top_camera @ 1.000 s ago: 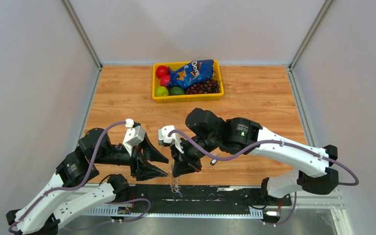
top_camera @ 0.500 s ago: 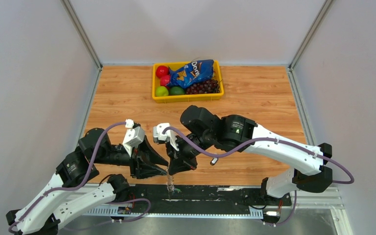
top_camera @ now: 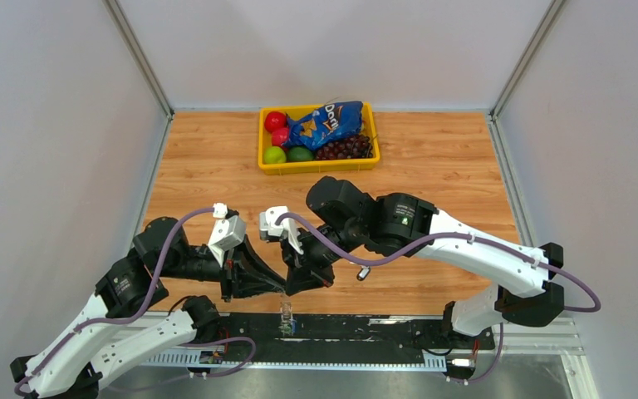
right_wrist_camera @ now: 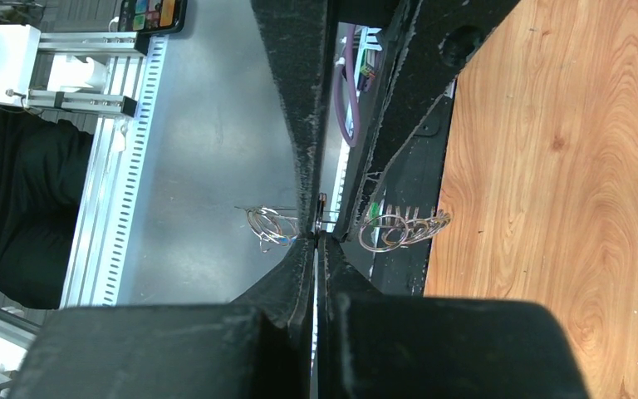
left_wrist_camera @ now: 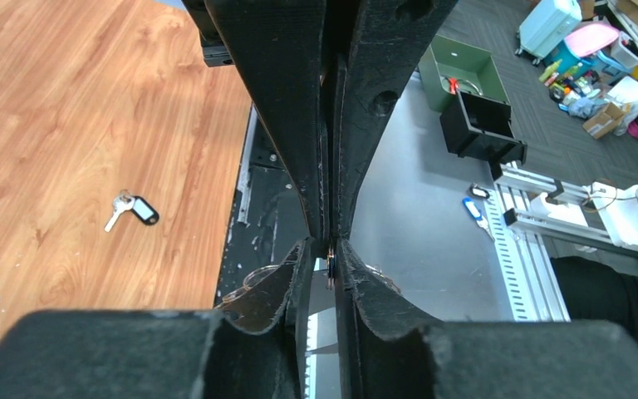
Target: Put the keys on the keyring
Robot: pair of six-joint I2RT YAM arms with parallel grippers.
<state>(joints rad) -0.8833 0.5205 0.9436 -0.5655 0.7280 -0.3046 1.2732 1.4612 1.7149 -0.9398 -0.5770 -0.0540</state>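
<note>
keyring (top_camera: 285, 319): hung just past the table's near edge, gripped from both sides; wire loops are seen either side of the jaws.
keys (left_wrist_camera: 131, 208): laid on the wood, well apart from the ring.
left gripper (left_wrist_camera: 330, 251): pressed together, seemingly on the keyring.
right gripper (right_wrist_camera: 316, 238): likewise pinched on it.
step: the keyring should be held firmly in the left gripper, so the right can let go.
yellow tray (top_camera: 324, 166): fruit, grapes and a chip bag are held.
</note>
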